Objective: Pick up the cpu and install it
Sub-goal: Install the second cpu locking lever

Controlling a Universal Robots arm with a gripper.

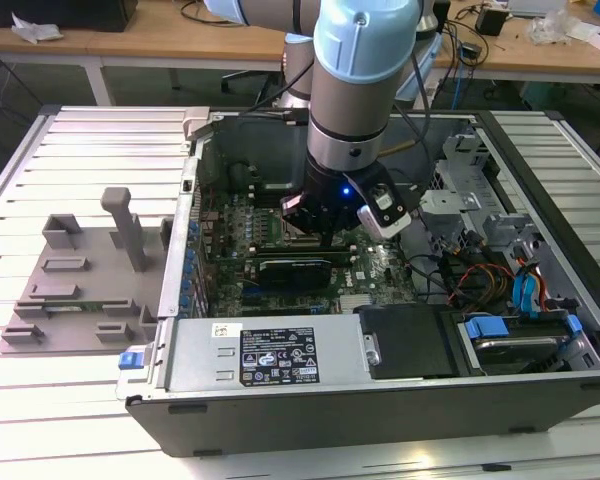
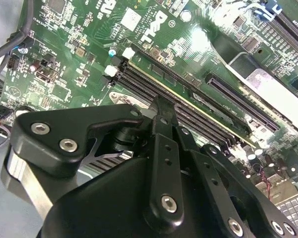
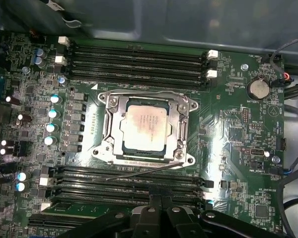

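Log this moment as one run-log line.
arm: inside open computer case | gripper: low over motherboard | cpu: lying in socket frame | grip state: closed, empty

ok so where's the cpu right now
In the first wrist view the cpu sits inside the metal socket frame on the motherboard, between two banks of memory slots.

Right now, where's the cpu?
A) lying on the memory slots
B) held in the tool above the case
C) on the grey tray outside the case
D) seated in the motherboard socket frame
D: in the first wrist view the cpu lies flat inside the metal socket frame on the motherboard, between the memory slot banks.
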